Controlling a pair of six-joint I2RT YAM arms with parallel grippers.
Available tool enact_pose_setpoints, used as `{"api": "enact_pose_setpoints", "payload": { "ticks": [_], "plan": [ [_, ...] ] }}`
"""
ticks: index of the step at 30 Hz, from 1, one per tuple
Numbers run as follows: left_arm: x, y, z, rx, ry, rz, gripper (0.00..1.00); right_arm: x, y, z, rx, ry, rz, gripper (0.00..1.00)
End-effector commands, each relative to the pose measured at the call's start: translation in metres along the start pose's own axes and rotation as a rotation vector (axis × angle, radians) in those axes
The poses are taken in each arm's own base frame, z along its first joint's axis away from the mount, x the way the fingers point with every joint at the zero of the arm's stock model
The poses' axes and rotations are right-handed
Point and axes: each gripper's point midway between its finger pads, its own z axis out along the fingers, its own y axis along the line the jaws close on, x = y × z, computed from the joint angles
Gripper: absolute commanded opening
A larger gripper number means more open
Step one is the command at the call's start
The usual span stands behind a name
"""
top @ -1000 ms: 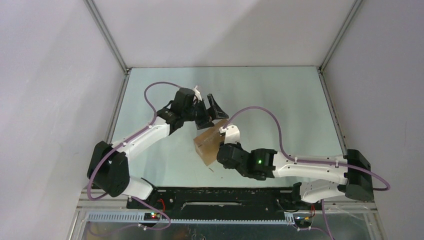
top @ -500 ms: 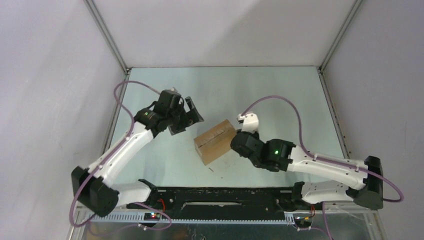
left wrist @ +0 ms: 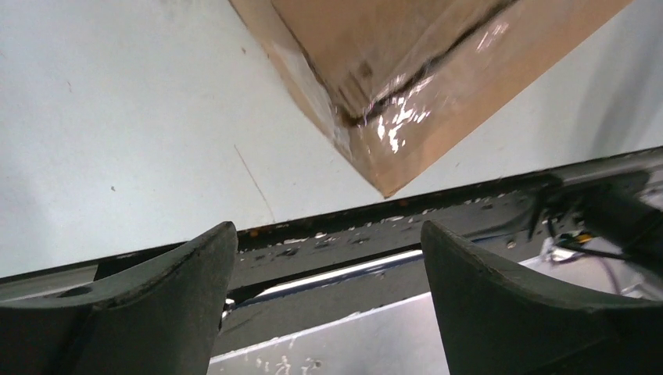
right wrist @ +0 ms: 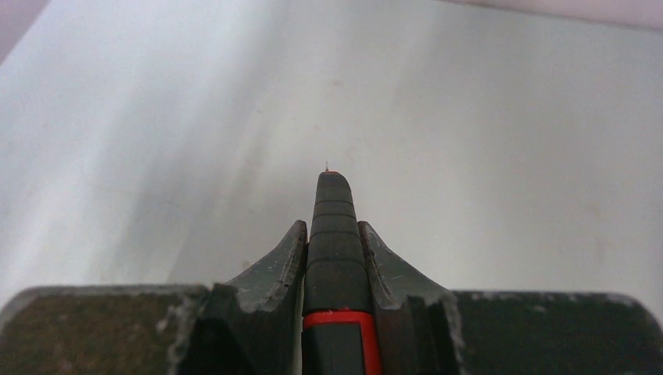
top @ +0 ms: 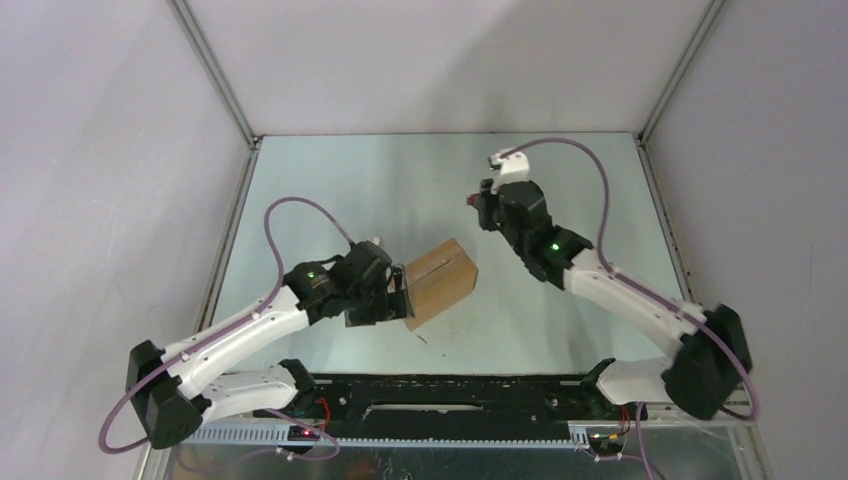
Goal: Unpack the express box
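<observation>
With the taped express box lying mid-table, the left gripper, spread wide and empty at its near-left corner, should brace it squarely before the right gripper, clamped on the knife farther right, lines up the seam.

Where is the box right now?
Top view: the box sits near the table's middle, the left gripper beside its left end, the right gripper farther back holding the knife.

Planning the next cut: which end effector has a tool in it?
The right end effector, shut on a black red-banded tool. The left end effector is open and empty, by the express box.
</observation>
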Motion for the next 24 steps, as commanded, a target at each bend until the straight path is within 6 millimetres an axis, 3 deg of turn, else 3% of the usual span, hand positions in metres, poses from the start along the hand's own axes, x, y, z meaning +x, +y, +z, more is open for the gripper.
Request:
{"api": "enact_pose_setpoints", "payload": {
  "ticks": [1,5,9,13,18,24],
  "plan": [
    [0.018,-0.001,0.02,-0.018,0.04,0.016,0.9,-0.047,0.075,0.032,-0.319,-0.178,-0.098,0.0],
    [0.023,-0.007,0.035,0.002,0.069,0.038,0.91,-0.019,0.09,0.05,-0.375,-0.11,-0.128,0.0],
    [0.021,0.0,0.051,-0.043,0.078,0.022,0.91,0.008,0.094,0.05,-0.369,-0.041,-0.173,0.0],
    [0.005,0.018,0.062,-0.08,0.048,-0.061,0.91,0.023,0.075,0.035,-0.292,0.006,-0.174,0.0],
    [-0.032,0.032,0.063,-0.111,-0.008,-0.111,0.91,0.044,0.051,0.005,-0.215,0.093,-0.124,0.0],
    [-0.073,0.033,0.065,-0.121,-0.049,-0.133,0.91,0.066,0.053,-0.03,-0.19,0.153,-0.068,0.0]
  ]
}}
